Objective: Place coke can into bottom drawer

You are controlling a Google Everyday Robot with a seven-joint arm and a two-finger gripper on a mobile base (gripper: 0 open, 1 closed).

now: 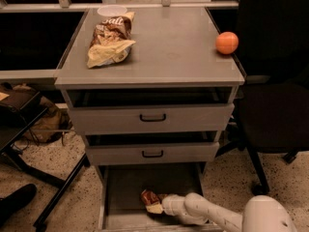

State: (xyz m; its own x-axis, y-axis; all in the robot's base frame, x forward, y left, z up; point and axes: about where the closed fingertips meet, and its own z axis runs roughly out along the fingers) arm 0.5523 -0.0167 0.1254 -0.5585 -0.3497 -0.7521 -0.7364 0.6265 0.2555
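The bottom drawer is pulled out below the two upper drawers, showing its plain grey floor. The coke can, red and dented, lies inside it near the middle front. My gripper reaches into the drawer from the lower right on a white arm and is at the can, touching it.
A brown-and-yellow chip bag and an orange lie on the cabinet top. The two upper drawers stand slightly open. A black office chair stands right. A dark chair base is on the left floor.
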